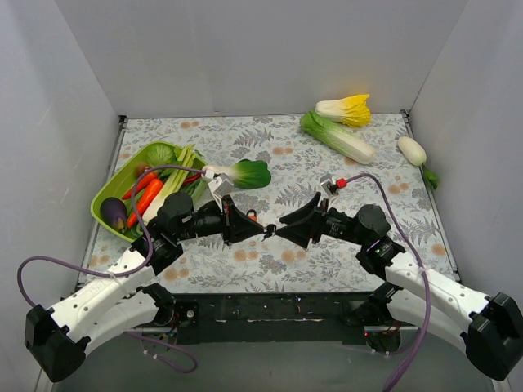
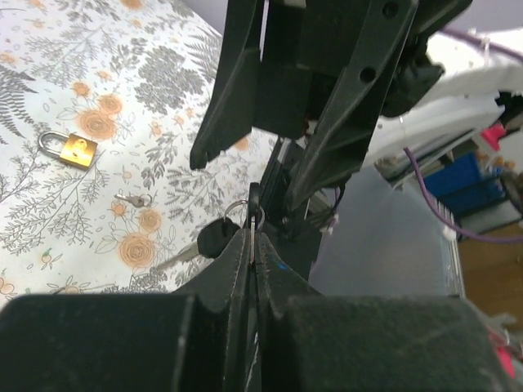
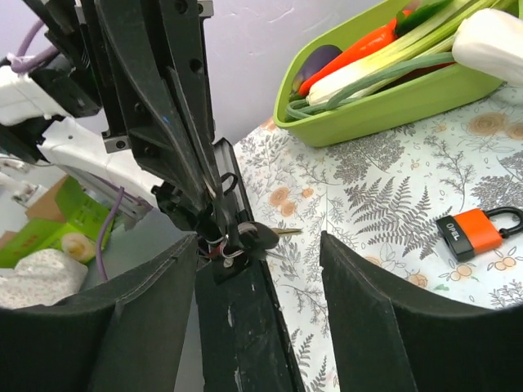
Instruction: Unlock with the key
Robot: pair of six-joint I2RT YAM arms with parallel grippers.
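Item 1, orange padlock (image 3: 474, 233), right wrist view: I read white lettering on its black face plate, roughly "OPEL" (second letter uncertain).

Item 2, brass padlock (image 2: 69, 149), left wrist view: any marking is too small for me to read.

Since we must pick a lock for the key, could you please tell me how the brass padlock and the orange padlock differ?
Body: the brass padlock is bare gold-coloured metal, the orange padlock orange-cased with lettering. Shackle: the brass padlock's is silver, the orange padlock's black. Both lie flat on the cloth, shackles closed.
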